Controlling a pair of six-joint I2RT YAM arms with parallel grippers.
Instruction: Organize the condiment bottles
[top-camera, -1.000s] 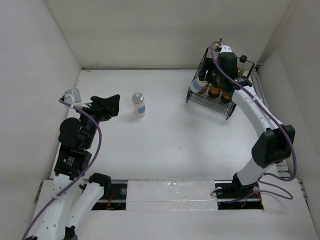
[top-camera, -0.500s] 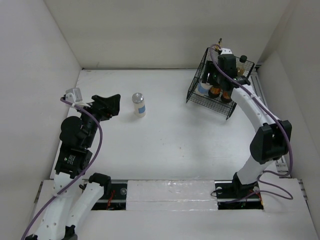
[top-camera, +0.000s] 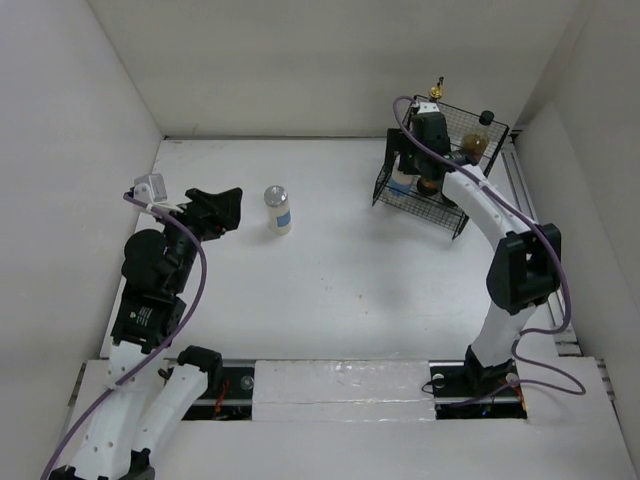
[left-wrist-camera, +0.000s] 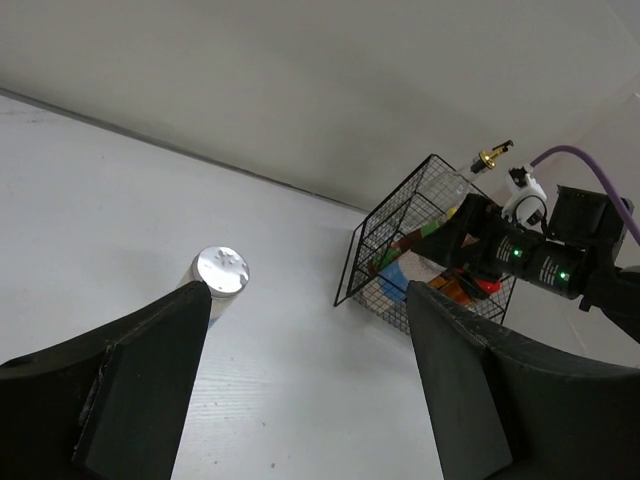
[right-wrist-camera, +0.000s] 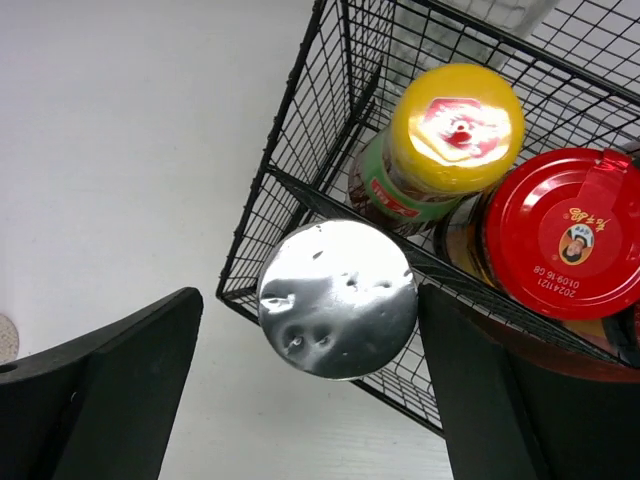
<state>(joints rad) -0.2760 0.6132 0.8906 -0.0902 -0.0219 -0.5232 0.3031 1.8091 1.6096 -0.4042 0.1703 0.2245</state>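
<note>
Right jaws are spread empty above a shaker (right-wrist-camera: 338, 298) standing in the basket (right-wrist-camera: 283, 120); left jaws, part-open, empty, are aimed at the loose shaker (left-wrist-camera: 221, 270).

**Open tabletop mid-field, far-right corner crowded**

Tabletop (top-camera: 340, 280) is bare between the lone shaker (top-camera: 278, 209) and the wire basket (top-camera: 425, 212), giving a broad lane there and along the near side. The lone shaker stands upright just ahead of the left gripper (top-camera: 224, 207), whose jaws are apart with nothing between. The basket sits near the back-right corner, with walls close behind and beside it. Its inside is packed: the corner shaker (right-wrist-camera: 338, 298) is against the wire, with the yellow-capped bottle (right-wrist-camera: 455, 128) and red-lidded jar (right-wrist-camera: 565, 232) crowded right behind. The right gripper (top-camera: 416, 176) hangs over that corner, jaws wide, with a gap on only one side of the lid. The gold-capped bottle (top-camera: 436, 88) and black-capped bottle (top-camera: 480, 138) rise above the far rim.
</note>
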